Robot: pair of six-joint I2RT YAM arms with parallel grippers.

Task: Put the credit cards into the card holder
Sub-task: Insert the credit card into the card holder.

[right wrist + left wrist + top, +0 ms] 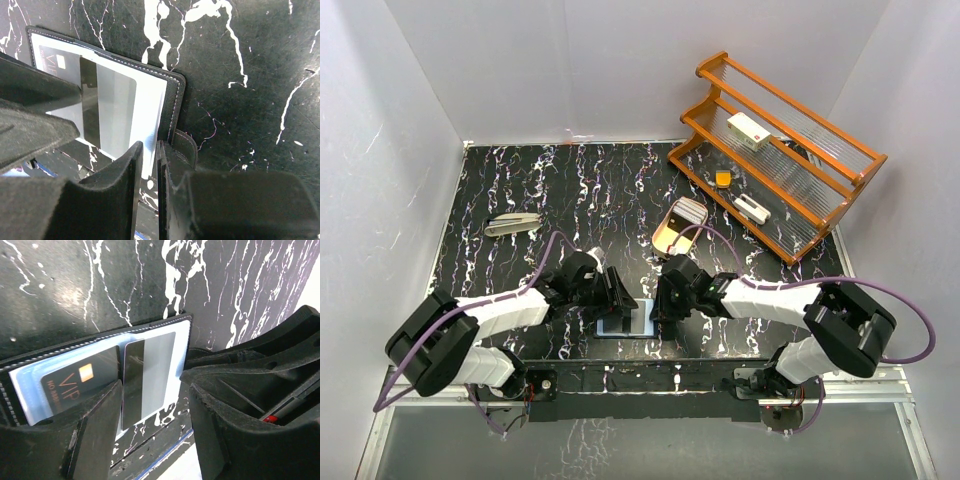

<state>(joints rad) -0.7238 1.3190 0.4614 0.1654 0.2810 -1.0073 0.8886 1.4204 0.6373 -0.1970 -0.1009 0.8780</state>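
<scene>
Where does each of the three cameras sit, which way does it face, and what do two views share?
Top external: above and behind the bases, looking down on the table; both arms show.
Left wrist: looks down past the open left gripper at the card holder.
Right wrist: looks down past the right gripper, slightly open at the holder's edge.
Shared: both wrist views show the dark-striped credit card.

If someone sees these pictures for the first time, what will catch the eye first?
At the near middle of the black marbled table, the card holder lies open with two cards on it: a dark VIP card and a striped card. The left gripper stands open above them; the right gripper is slightly open at the holder's edge. Far right stands an orange wooden rack.
</scene>
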